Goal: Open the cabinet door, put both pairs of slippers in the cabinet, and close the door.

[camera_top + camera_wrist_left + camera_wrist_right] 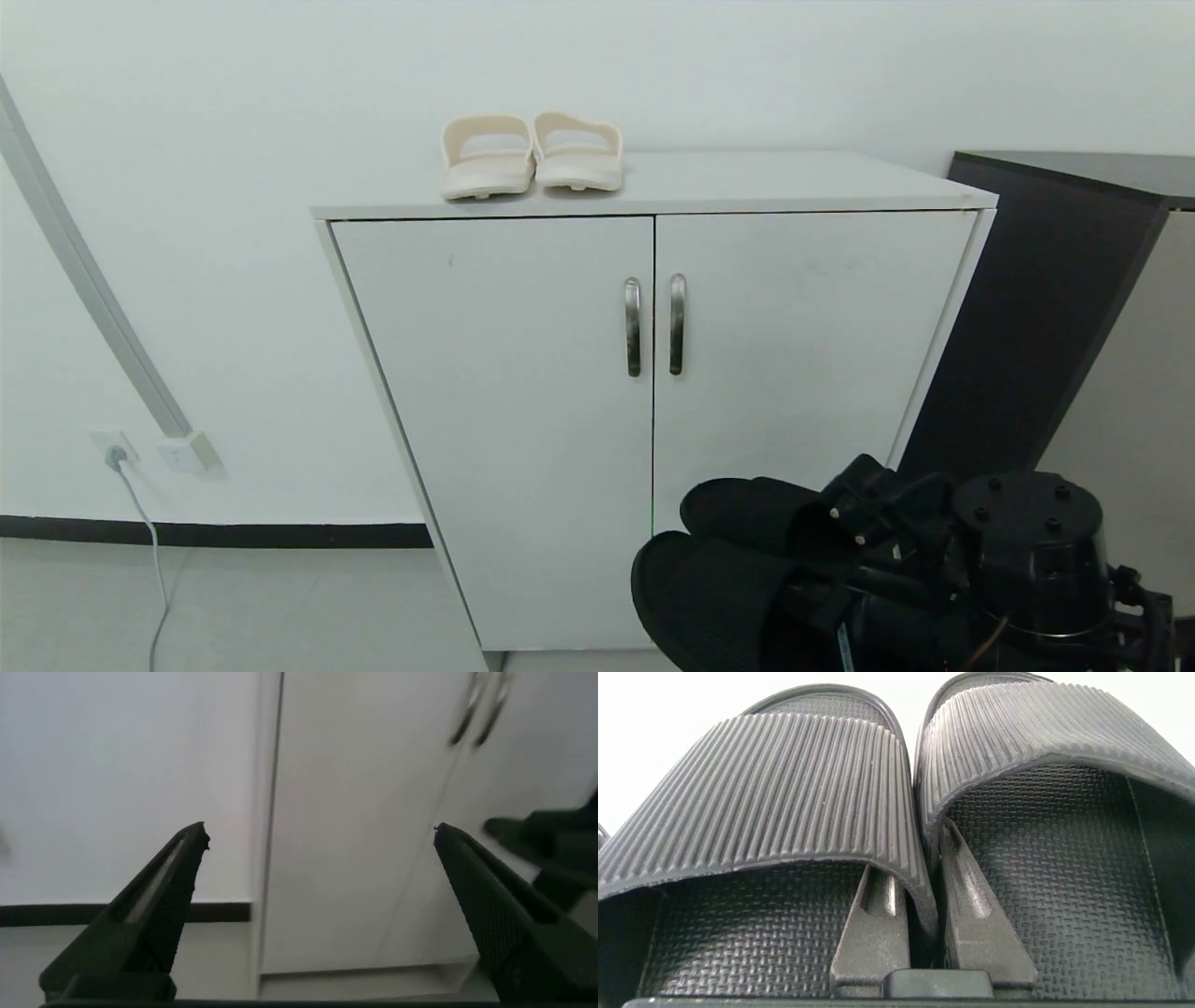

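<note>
A white two-door cabinet (523, 392) stands against the wall, both doors shut, with two metal handles (633, 327) at the centre seam. A cream pair of slippers (530, 155) rests on its top. My right gripper (845, 551) is low in front of the right door, shut on a black pair of slippers (728, 579), its fingers (878, 938) pinching the inner sides of both straps (785, 793). My left gripper (318, 835) hangs open with nothing between its fingers, facing the cabinet's left side (374, 812); the black slippers (547, 835) appear beyond it.
A dark cabinet (1055, 308) stands right beside the white one. On the wall to the left are a slanted cable duct (84, 271), a socket with a plugged cable (117, 457) and bare grey floor (233, 607).
</note>
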{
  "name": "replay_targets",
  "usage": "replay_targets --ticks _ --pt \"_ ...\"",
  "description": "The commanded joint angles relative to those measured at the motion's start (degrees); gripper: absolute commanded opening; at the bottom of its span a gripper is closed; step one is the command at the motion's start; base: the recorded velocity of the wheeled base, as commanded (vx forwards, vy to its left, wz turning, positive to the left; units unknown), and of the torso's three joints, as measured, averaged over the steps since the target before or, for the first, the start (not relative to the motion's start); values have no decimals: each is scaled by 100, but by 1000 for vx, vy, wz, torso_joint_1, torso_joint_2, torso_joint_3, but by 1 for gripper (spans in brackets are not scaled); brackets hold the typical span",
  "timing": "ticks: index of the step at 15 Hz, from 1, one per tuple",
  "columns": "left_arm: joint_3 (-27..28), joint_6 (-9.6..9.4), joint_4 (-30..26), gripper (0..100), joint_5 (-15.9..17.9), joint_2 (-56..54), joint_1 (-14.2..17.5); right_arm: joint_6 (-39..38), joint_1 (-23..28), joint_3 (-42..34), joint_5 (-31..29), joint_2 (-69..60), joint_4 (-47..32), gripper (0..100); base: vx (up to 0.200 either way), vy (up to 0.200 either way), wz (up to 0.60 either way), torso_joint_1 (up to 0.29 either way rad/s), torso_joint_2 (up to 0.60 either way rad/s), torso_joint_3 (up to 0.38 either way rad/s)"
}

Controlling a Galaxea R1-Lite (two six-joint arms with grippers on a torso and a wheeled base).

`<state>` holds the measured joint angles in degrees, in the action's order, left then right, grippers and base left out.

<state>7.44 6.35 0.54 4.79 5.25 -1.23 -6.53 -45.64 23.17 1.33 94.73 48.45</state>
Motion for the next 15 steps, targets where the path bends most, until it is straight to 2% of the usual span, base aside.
replay_targets --ticks 1,2,3,4,5,6,8,9,10,11,13,15 --pt "979 745 34 100 347 1373 -589 -6 -6 -15 -1 -7 42 0 0 0 0 0 0 0" --pt "997 657 105 100 382 1812 -817 -6 -6 -50 -19 -16 104 0 0 0 0 -27 159 168" --pt "988 464 395 100 382 2498 -1107 3 -15 -94 -27 -16 192 0 0 0 0 -17 90 95" --pt "988 393 781 100 391 3052 -1266 3 -6 -138 -27 -7 227 0 0 0 0 -2 51 51" --pt "988 358 1045 100 400 3342 -1336 3 -6 -147 -27 -7 227 0 0 0 0 0 0 0" --pt "997 270 1871 100 611 4133 -1406 3 -15 -147 -27 1 227 0 0 0 0 0 0 0" --pt "1093 165 2899 100 1033 5108 -1397 3 -15 -147 -27 10 236 0 0 0 0 0 0 0" --pt "1093 156 2935 100 1041 5144 -1397 3 -15 -147 -27 10 236 0 0 0 0 0 0 0" --pt "1295 42 3691 100 1331 6005 -1406 3 -15 -147 -27 10 227 0 0 0 0 0 0 0" --pt "1471 33 3998 100 1472 6453 -1485 3 -15 -147 -27 10 227 0 0 0 0 0 0 0" --pt "1823 50 4376 100 1516 7042 -1819 3 -15 -155 -19 19 227 0 0 0 0 0 0 0" --pt "2280 59 4473 100 1472 7385 -2311 3 -15 -147 -19 19 227 0 0 0 0 0 0 0"
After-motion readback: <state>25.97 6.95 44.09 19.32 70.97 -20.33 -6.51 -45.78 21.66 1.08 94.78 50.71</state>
